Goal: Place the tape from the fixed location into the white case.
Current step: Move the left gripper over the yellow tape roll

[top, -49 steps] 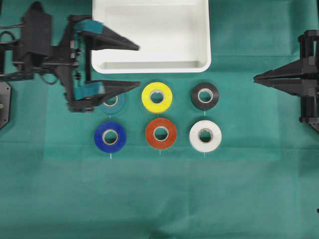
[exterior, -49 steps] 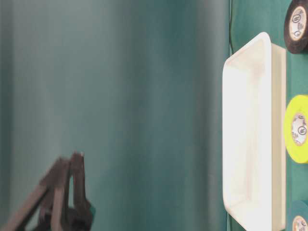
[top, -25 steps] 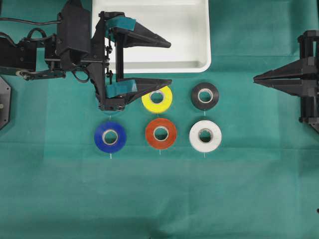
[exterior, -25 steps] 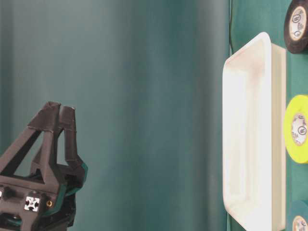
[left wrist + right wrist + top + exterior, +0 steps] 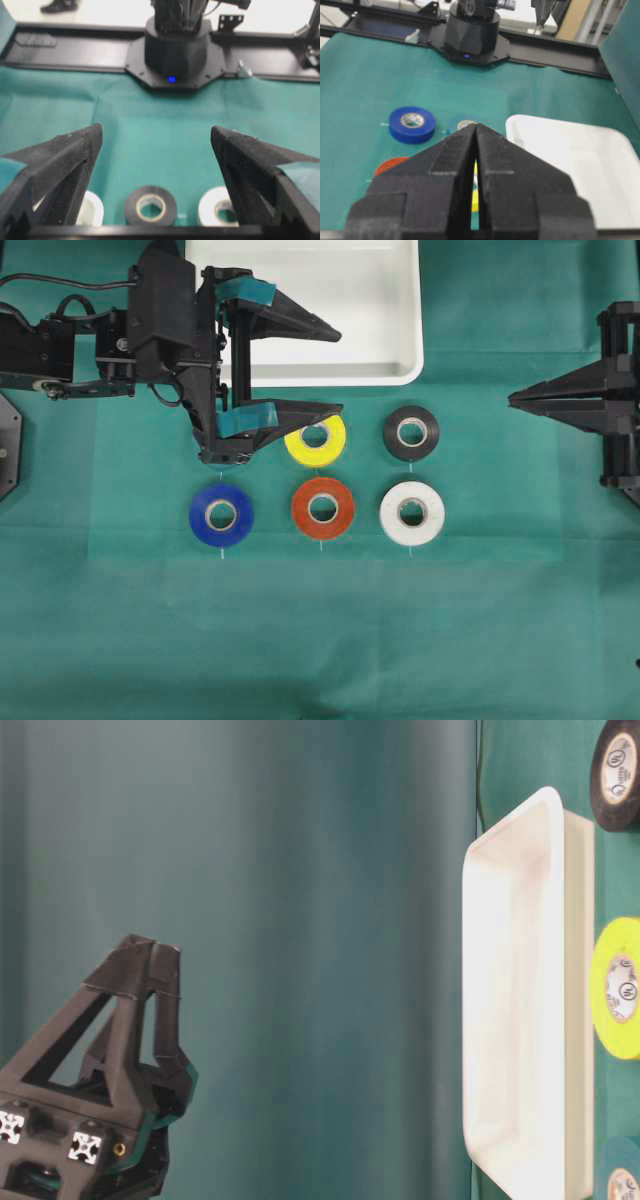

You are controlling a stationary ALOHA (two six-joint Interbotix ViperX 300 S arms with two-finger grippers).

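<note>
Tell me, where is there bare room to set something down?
The white case is bare right of the left tool. Green cloth lies open below the blue roll, orange-red roll and white roll. The rolls sit crowded.

yellow tape, white case, green cloth

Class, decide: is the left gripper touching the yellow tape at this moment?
Cannot tell. In the overhead view one finger of the open left gripper overlaps the tape, but height is unreadable from above; no other view shows contact or a gap.
</note>
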